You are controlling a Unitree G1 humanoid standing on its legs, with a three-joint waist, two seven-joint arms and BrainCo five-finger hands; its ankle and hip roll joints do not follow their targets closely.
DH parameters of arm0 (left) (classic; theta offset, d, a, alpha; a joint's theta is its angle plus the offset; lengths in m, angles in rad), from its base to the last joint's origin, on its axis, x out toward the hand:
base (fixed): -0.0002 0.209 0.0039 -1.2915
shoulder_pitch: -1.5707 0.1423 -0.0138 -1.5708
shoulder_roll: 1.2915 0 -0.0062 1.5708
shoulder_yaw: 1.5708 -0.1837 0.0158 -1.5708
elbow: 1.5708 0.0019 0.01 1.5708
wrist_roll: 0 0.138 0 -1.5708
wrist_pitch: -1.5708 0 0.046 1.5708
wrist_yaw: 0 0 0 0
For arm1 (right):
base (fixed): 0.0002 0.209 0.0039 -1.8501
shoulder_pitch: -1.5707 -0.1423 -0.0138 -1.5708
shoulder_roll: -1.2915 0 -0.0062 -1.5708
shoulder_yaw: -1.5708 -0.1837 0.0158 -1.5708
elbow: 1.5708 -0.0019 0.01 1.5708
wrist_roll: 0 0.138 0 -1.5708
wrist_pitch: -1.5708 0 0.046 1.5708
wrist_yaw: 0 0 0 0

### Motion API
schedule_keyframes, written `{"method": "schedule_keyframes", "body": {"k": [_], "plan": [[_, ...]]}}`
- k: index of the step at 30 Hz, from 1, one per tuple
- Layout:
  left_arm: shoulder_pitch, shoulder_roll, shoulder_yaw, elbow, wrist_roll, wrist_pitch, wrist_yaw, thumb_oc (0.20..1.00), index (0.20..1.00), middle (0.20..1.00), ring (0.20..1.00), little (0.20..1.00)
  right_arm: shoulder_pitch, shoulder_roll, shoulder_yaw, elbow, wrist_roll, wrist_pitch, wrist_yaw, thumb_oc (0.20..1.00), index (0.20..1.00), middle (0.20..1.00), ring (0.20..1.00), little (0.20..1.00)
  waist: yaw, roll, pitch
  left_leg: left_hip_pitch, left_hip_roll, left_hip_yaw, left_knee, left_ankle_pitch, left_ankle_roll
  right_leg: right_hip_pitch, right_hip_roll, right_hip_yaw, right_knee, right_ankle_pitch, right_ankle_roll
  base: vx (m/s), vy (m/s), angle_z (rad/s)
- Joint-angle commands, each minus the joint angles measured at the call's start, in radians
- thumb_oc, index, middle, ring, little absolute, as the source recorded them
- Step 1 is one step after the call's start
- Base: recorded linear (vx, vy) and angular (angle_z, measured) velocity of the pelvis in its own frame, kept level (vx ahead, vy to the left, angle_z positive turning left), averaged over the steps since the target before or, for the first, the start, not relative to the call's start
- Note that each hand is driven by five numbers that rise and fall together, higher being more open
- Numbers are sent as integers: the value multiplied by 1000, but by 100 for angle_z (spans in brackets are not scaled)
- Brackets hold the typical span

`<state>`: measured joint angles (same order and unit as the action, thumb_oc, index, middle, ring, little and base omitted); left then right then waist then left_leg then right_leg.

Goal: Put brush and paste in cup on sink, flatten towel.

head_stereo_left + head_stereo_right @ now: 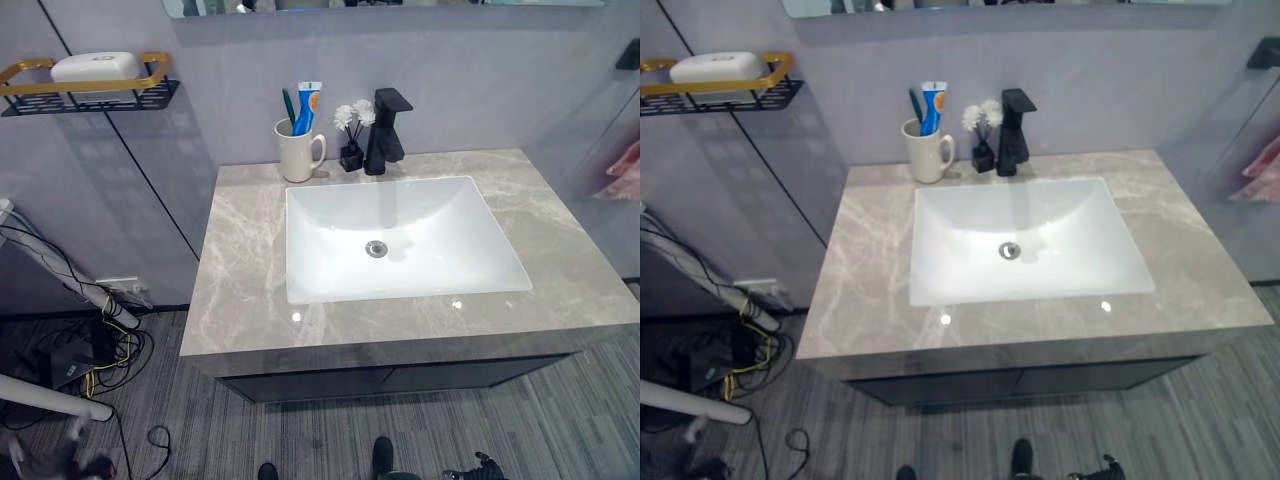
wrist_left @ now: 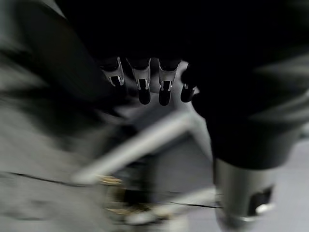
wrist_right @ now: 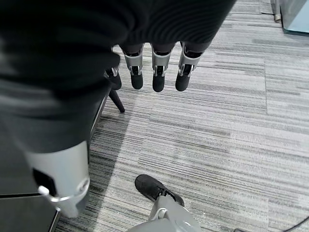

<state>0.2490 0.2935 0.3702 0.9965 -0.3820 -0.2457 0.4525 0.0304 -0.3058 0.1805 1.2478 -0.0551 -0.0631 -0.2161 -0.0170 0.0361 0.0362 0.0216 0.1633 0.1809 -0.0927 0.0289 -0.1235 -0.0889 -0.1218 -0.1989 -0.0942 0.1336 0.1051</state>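
Brush [image 1: 288, 106] and paste [image 1: 306, 105] already stand upright in the cup [image 1: 296, 151], at the back left of the counter [image 1: 240, 280], just beside the faucet [image 1: 384, 132] and a small diffuser [image 1: 351, 135]. So that half looks done imo.

Towel: pink cloth [image 1: 626, 172] hangs at the far right edge, well apart from the sink [image 1: 400, 240]; mostly cut off, can't tell how bunched it is.

Left hand [image 2: 145, 82] and right hand [image 3: 154, 72] both hang low with fingers straight and apart, nothing held.

Handling guess: towel is soft, light, no stiffness, so it'll drape and fold on itself. Best to pinch near an edge/corner and pull flat, or smooth with flat fingers. Low breakage risk. Cup is prob ceramic, so don't bump it.
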Motion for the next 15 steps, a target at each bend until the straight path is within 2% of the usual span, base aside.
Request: {"method": "schedule_keyframes", "body": {"k": [1, 3, 4, 5, 7, 8, 9, 12, 14, 15], "plan": [[-71, -24, -99, 259, 2, 122, -160, 1000, 1000, 1000, 1000, 1000, -61, -16, 34, -24, -14, -3, 4, 1000, 1000, 1000, 1000, 1000, -29, -4, 5, 10, -10, -28, 5, 11, 24, 35, -18, 58, 59, -87, 35, -15, 55, -19], [-106, -34, -179, 345, 73, 168, -241, 1000, 1000, 1000, 1000, 1000, -83, -27, 55, -34, -18, 1, 17, 1000, 1000, 1000, 1000, 1000, -35, -1, 4, 16, -23, -46, 5, 1, 34, 23, -14, 84, 56, -78, 36, -38, 73, -27], [-125, -46, -246, 384, 171, 191, -292, 1000, 1000, 1000, 1000, 1000, -96, -36, 67, -36, -23, 3, 29, 1000, 1000, 1000, 1000, 1000, -41, -1, 4, 18, -32, -60, 5, -6, 40, 17, -14, 97, 57, -73, 35, -56, 85, -21], [-142, -48, -289, 390, 242, 197, -289, 1000, 1000, 1000, 1000, 1000, -103, -39, 73, -36, -27, 4, 36, 1000, 1000, 1000, 1000, 1000, -41, -3, 6, 21, -44, -86, 5, -13, 46, 11, -14, 111, 60, -69, 34, -39, 58, -16], [-142, -48, -289, 390, 242, 197, -289, 1000, 1000, 1000, 1000, 1000, -103, -39, 73, -36, -27, 4, 36, 1000, 1000, 1000, 1000, 1000, -41, -4, 3, 17, -44, -86, 5, -11, 46, 7, -14, 111, 60, -68, 34, -47, 44, -23], [-182, -70, -489, 371, 470, 190, -316, 1000, 1000, 1000, 1000, 1000, -131, -56, 88, -38, -37, 5, 48, 1000, 1000, 1000, 1000, 1000, -43, -15, 18, 6, -92, -187, 56, -65, 69, -17, -13, 163, 80, -57, 32, -163, 104, -28], [-207, -79, -611, 334, 573, 187, -341, 1000, 1000, 1000, 1000, 1000, -148, -62, 101, -29, -48, 9, 57, 1000, 1000, 1000, 1000, 1000, -47, -30, 29, -19, -138, -253, 107, -108, 83, -55, -12, 205, 106, -43, 37, -210, 162, -53], [-279, -78, -734, 300, 681, 194, -315, 1000, 1000, 1000, 1000, 1000, -149, -53, 97, 0, -47, 14, 51, 1000, 1000, 1000, 1000, 1000, -65, -38, 38, -20, -172, -265, 106, -120, 106, -77, -18, 232, 118, -26, 53, -119, 145, -154], [-305, -79, -766, 276, 700, 193, -303, 1000, 1000, 1000, 1000, 1000, -145, -48, 89, 6, -36, 16, 48, 1000, 1000, 1000, 1000, 1000, -72, -42, 40, -16, -186, -268, 102, -124, 118, -86, -23, 247, 125, -18, 63, -95, 138, -36], [-351, -80, -793, 267, 708, 192, -295, 1000, 1000, 1000, 1000, 1000, -146, -37, 75, 7, -11, 16, 39, 1000, 1000, 1000, 1000, 1000, -90, -50, 50, -15, -204, -246, 98, -125, 133, -104, -35, 274, 123, 10, 84, -136, 152, -22]]}}
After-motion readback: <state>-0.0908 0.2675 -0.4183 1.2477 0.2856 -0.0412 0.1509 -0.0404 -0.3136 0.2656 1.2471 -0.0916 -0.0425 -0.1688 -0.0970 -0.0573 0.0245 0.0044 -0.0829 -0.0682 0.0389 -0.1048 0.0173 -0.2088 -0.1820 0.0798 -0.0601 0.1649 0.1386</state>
